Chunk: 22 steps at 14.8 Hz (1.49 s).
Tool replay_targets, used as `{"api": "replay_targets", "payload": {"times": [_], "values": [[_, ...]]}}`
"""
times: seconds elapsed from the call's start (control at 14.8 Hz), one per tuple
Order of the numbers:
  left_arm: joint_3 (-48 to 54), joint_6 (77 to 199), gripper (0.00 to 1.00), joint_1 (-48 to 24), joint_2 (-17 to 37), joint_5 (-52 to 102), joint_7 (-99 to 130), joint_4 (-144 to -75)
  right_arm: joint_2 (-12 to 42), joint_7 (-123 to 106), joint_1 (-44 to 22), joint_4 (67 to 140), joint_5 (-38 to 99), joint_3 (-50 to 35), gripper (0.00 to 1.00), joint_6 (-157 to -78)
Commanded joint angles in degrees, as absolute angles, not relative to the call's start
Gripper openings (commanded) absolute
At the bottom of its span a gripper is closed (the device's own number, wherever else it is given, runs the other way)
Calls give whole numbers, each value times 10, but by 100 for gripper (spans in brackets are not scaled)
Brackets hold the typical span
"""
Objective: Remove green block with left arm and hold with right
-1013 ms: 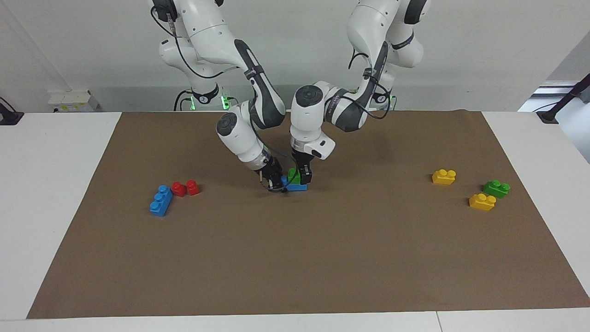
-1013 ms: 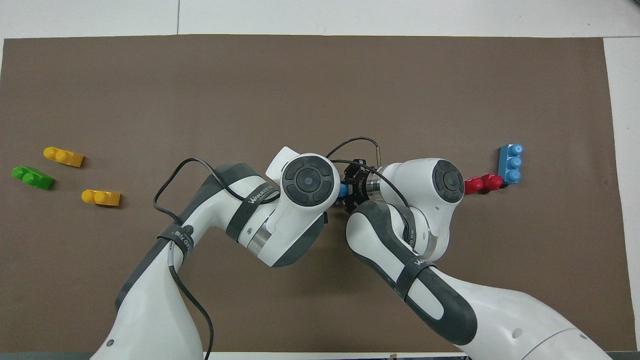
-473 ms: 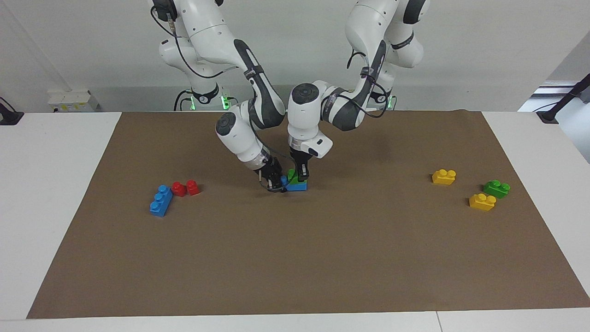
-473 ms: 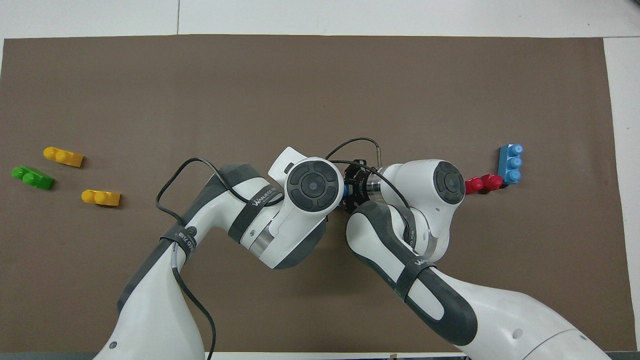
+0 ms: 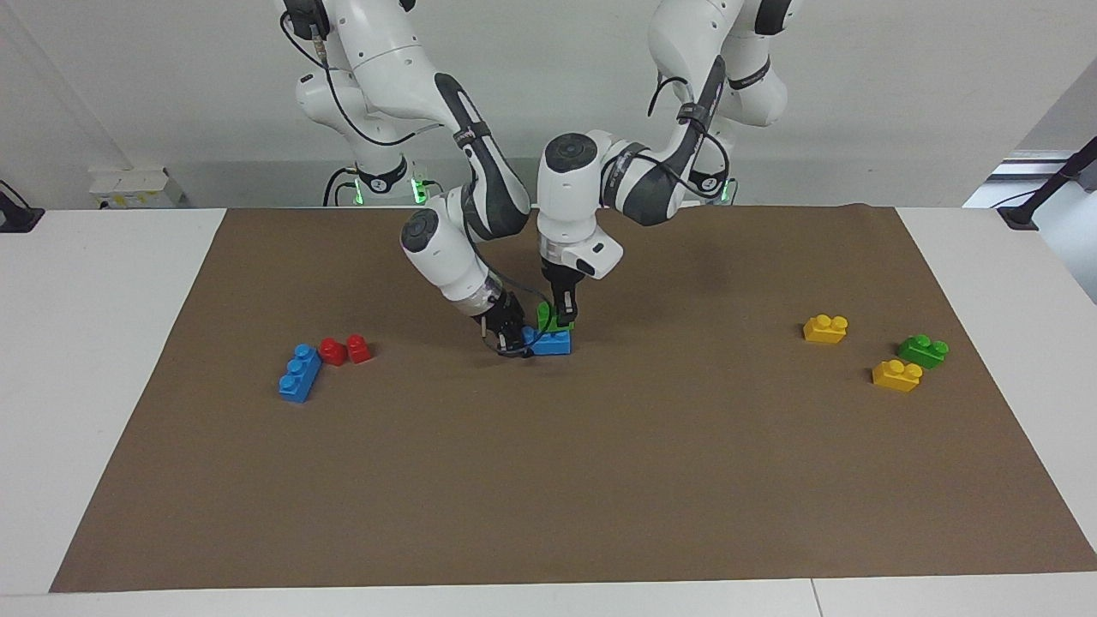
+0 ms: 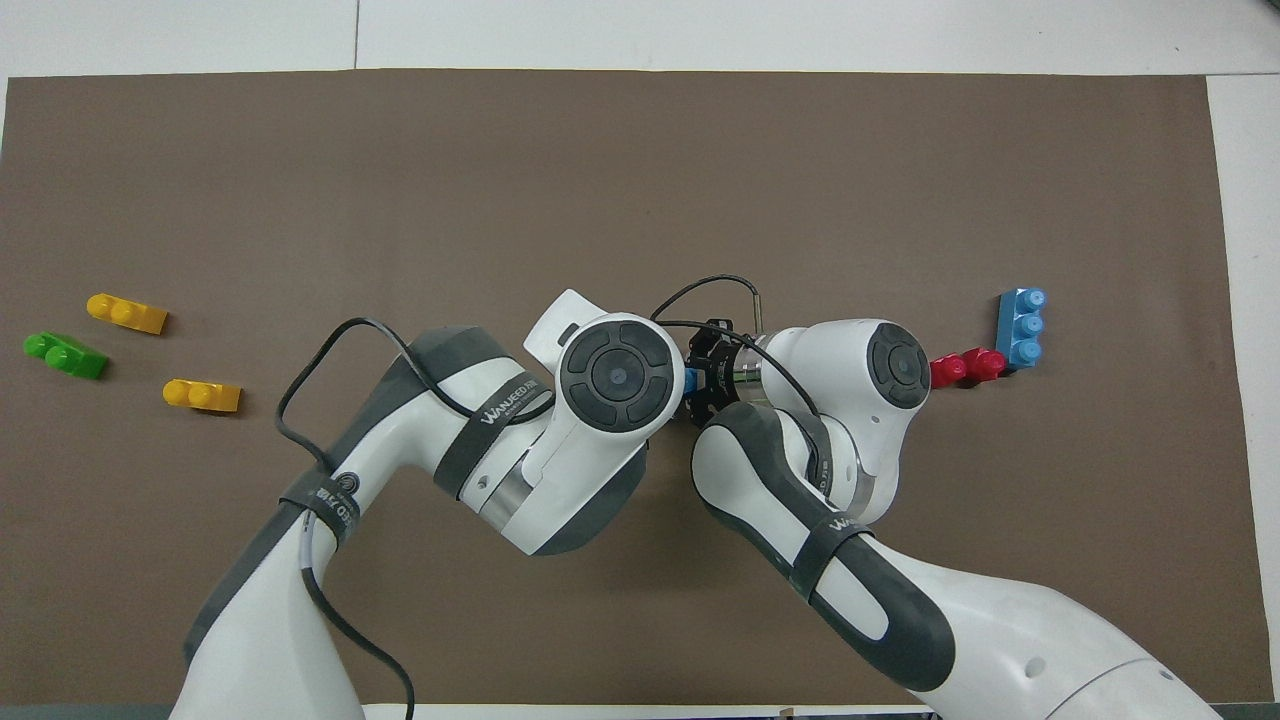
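Observation:
The green block is pinched in my left gripper, which is shut on it from above. It hangs right at the top of a blue brick in the middle of the brown mat; I cannot tell whether the two still touch. My right gripper leans in low from the right arm's end and is shut on the end of that blue brick. In the overhead view my left wrist hides the green block, and only a sliver of the blue brick shows beside my right gripper.
A second green brick and two yellow bricks lie toward the left arm's end of the mat. A long blue brick and red bricks lie toward the right arm's end.
My left gripper closed on the green block and has risen a little with it, uncovering more of the blue brick. The right gripper has stayed on the blue brick.

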<state>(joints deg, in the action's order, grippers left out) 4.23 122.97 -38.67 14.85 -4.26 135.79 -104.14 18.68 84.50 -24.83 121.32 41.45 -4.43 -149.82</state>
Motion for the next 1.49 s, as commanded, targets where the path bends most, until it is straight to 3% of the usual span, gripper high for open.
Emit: {"api": "replay_targets", "payload": {"times": [0.0, 0.34, 0.81, 1.22, 1.42], "values": [[37, 1192, 0, -386, 108, -47, 1334, -1053, 191, 831, -243, 1226, 429, -47, 0, -1521], [37, 1169, 0, -348, 88, -47, 1261, -1053, 185, 829, -231, 1202, 428, -47, 0, -1491], [38, 1169, 0, -234, 86, -39, 1073, -1062, 170, 723, -92, 1124, 399, -43, 0, -1290], [38, 1176, 0, -135, 91, -17, 914, -1062, 178, 674, -12, 1102, 347, -43, 0, -1263], [38, 1188, 0, -86, 91, -2, 809, -1070, 207, 636, 31, 1077, 335, -43, 0, -1244]]}}
